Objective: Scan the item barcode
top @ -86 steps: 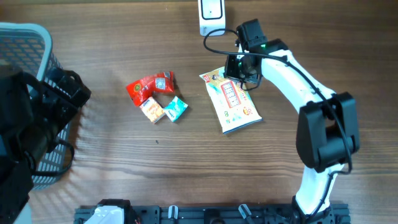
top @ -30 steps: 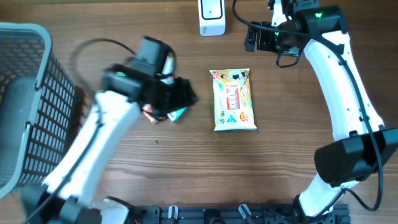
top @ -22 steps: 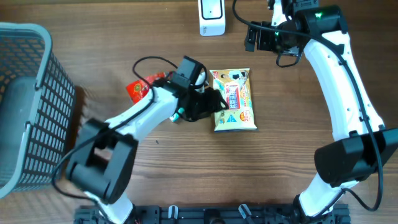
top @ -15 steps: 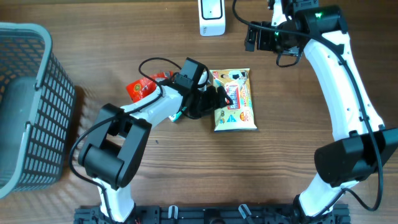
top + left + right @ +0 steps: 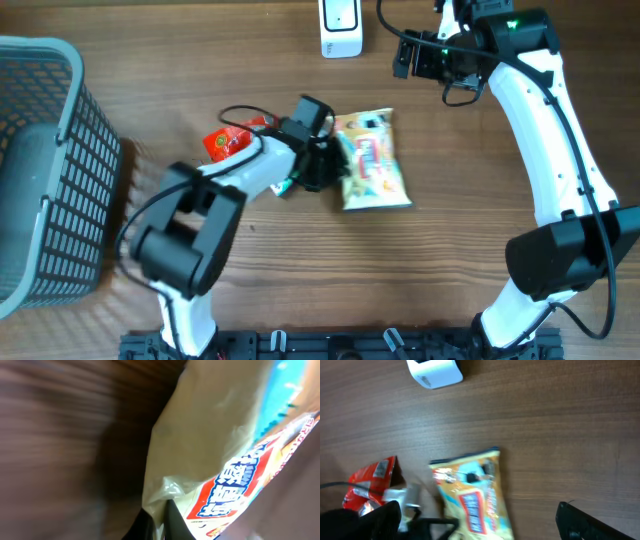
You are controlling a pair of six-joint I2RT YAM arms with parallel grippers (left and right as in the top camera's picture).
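While the snack bag lies mid-surface, the left pincer is clamped on its left edge | right pincer at far right, spread wide, holding nothing.

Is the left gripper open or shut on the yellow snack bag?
Shut on it: the left gripper is at the left edge of the yellow snack bag, and its wrist view shows the wrapper pinched between the fingers.
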